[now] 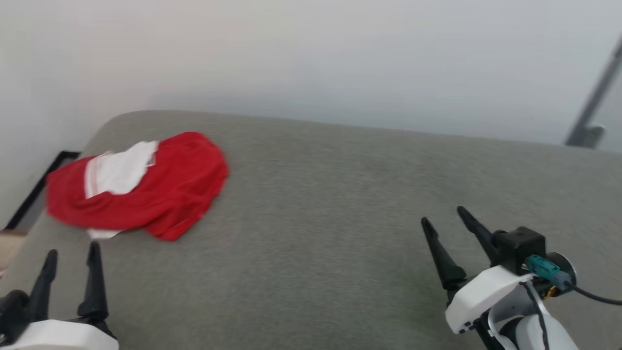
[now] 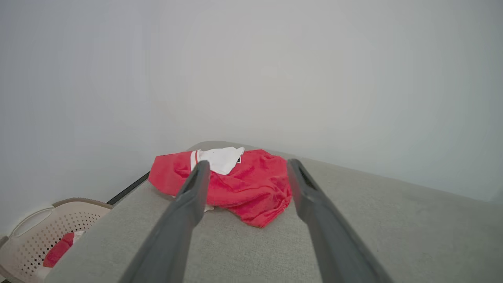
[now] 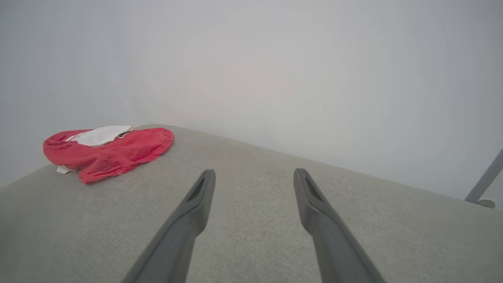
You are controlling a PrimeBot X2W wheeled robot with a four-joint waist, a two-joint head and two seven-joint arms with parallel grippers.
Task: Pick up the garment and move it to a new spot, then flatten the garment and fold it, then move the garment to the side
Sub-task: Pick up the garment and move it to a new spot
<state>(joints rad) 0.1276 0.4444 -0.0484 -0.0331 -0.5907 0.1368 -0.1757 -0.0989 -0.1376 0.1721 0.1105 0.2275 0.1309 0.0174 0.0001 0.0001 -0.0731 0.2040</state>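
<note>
The garment [image 1: 160,189] is a red jersey with a white sleeve, lying crumpled near the far left corner of the grey cushioned surface [image 1: 330,233]. My left gripper [image 1: 72,249] stands open at the lower left, just short of the garment's near edge, nothing between its fingers. In the left wrist view the garment [image 2: 247,184] lies straight ahead between the spread fingers, left gripper [image 2: 247,167]. My right gripper [image 1: 442,215] is open at the lower right, far from the cloth. In the right wrist view the garment [image 3: 114,151] lies off to the left, right gripper [image 3: 254,175] over bare cushion.
A beige perforated basket [image 2: 43,232] with a small red cloth inside stands on the floor left of the surface. White walls close in behind and to the left. A grey metal pole [image 1: 590,112] rises at the far right.
</note>
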